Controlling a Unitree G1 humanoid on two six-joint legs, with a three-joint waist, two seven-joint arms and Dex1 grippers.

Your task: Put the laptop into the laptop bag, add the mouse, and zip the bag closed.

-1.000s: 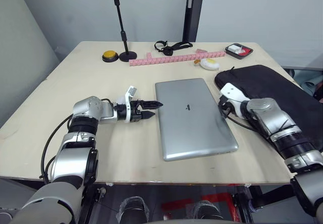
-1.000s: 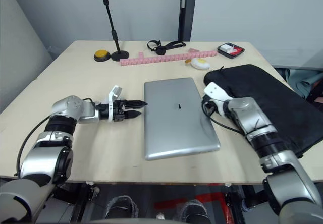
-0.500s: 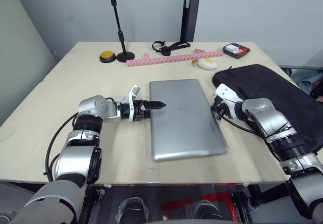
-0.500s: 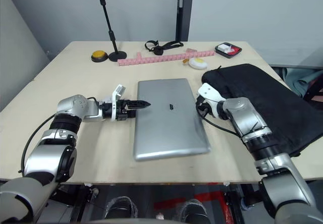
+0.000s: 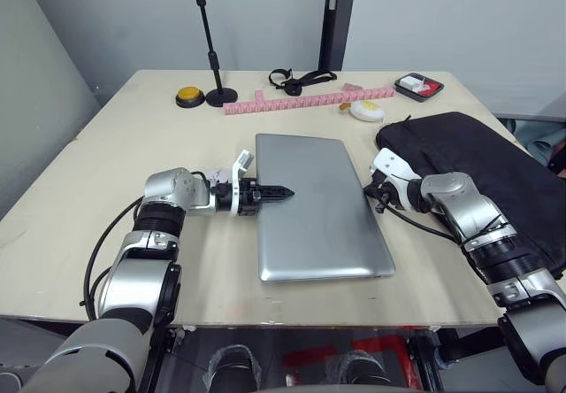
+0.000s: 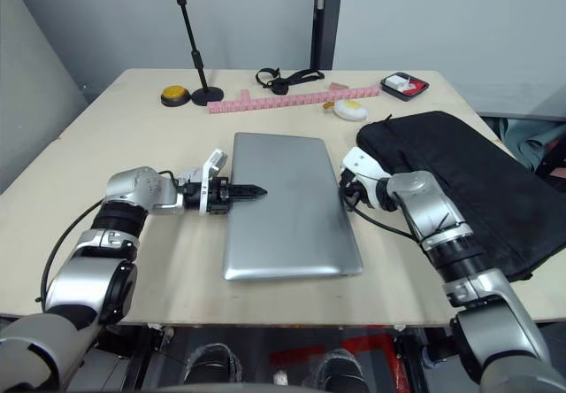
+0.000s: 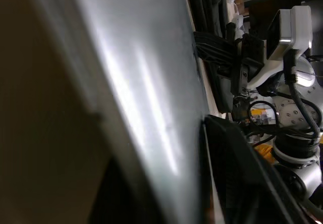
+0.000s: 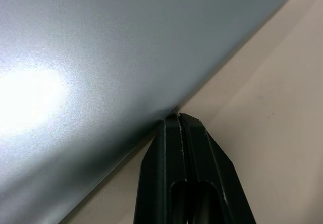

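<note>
The silver-grey laptop [image 5: 323,216] lies shut and flat on the wooden table [image 5: 177,136], at its middle. My left gripper [image 5: 281,192] reaches over the laptop's left edge. In the left wrist view that edge [image 7: 151,108] runs between its two fingers, which are closing on it. My right gripper [image 5: 373,194] is shut, with its fingertips [image 8: 179,133] pressed against the laptop's right edge. The black laptop bag [image 5: 478,158] lies flat at the right, just behind my right arm. The mouse is partly in view behind my left gripper.
Along the table's far edge are a black phone stand [image 5: 212,57], a yellow button [image 5: 190,97], a pink segmented strip [image 5: 301,103], a black strap [image 5: 301,80], a white-and-yellow tape measure [image 5: 364,110] and a dark tray [image 5: 417,88].
The laptop has slid left and turned square to the table, with my right gripper following its right edge. My left gripper's fingers are closing from open onto its left edge.
</note>
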